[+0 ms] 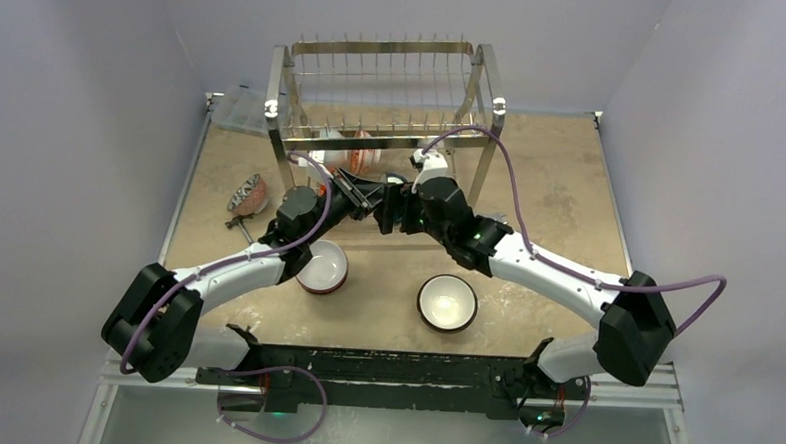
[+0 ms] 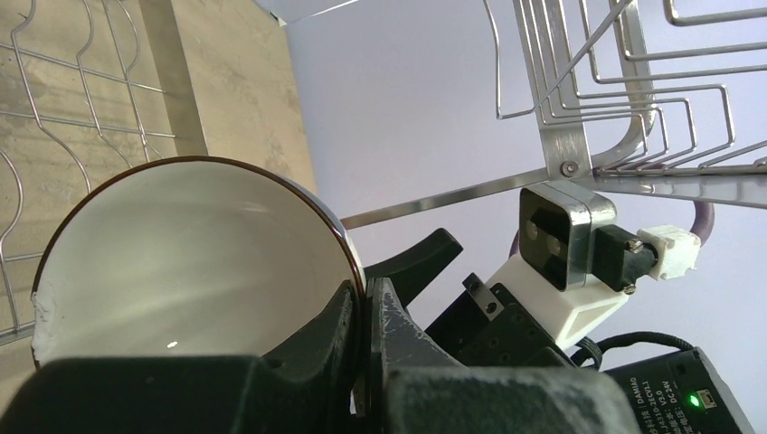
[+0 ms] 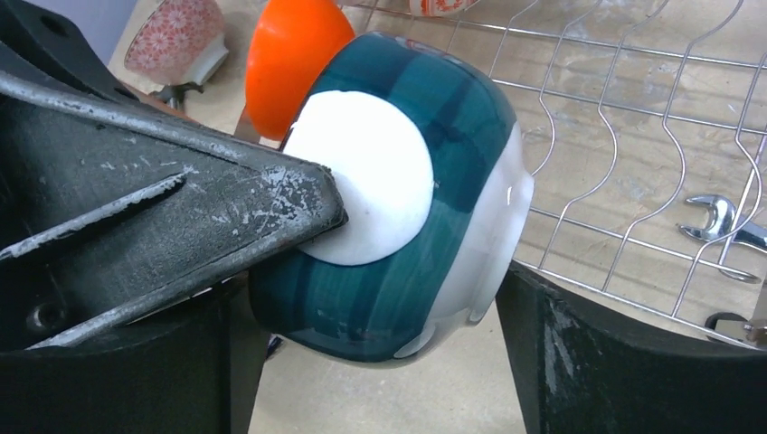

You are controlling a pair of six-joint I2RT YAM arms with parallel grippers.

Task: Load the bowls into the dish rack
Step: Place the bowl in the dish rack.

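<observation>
1. Nearest you: white-lined bowl [image 1: 448,302] on the table [image 1: 571,190].
2. Teal bowl [image 3: 434,117] is airborne: left gripper [image 2: 364,297] clamped on its rim, right gripper [image 3: 425,262] with fingers spread wide around it, maybe touching.
3. Glazed, slick, chippable; squeeze its sides gently.
4. Dish rack [image 1: 385,92] sits just beyond.

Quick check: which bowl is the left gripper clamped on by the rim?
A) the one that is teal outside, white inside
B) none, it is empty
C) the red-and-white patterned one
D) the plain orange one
A: the left gripper is shut on the rim of the white-inside bowl, whose teal outside shows in the right wrist view.
</observation>
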